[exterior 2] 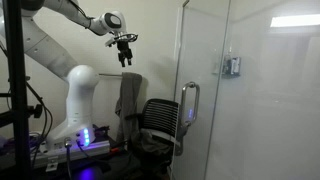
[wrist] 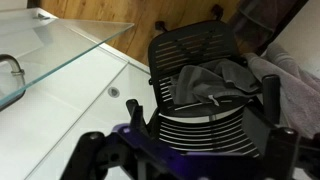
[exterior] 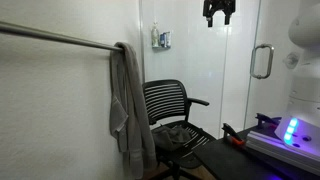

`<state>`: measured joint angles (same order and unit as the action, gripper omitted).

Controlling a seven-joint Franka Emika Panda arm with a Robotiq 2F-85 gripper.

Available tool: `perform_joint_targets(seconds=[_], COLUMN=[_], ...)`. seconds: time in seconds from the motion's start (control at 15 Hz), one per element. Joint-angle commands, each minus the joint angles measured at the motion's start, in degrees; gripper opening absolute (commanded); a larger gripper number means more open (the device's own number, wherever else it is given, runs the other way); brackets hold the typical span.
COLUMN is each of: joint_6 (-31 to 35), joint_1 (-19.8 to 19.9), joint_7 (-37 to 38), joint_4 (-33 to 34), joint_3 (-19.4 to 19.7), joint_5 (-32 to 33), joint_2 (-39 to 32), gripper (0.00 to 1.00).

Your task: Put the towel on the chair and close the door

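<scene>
Black Robotiq gripper (exterior: 220,14) (exterior 2: 125,52) hangs high above the chair, jaws spread wide, nothing held; same in wrist view (wrist: 185,150). Long plain grey cloth towel (exterior: 125,100) (exterior 2: 128,95) is draped over a horizontal metal rail (exterior: 60,38) on the white wall, just beside the black slatted-back swivel office chair (exterior: 170,100) (exterior 2: 160,118) (wrist: 200,128). A crumpled grey cloth (wrist: 210,85) lies on the seat. Tall frosted white glass door (exterior: 240,90) (exterior 2: 250,100) with silver D-shaped pull handle (exterior: 262,62) (exterior 2: 190,105) stands near the chair; looks swung open, can't tell for sure.
</scene>
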<state>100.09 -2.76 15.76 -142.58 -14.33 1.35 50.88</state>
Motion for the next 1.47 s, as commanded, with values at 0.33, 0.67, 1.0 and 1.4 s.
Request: perform_joint_targets(seconds=[0.33,0.67,1.0,1.4], joint_6=[19.2,35.2,40.8,40.9], joint_1=[-7.2,-9.9,-11.2,-12.8], joint_7=[-3.9,-7.3,-9.8,-7.7], joint_4=[-0.7,7.7,19.6,18.9], joint_3=[-2.7,-9.4,-10.3,-8.4], joint_5=[-7.3,-3.4,6.0,5.6], joint_2=[-13.7,-31.8,-47.5,-49.3], gripper=[1.00,1.00,1.00,1.00])
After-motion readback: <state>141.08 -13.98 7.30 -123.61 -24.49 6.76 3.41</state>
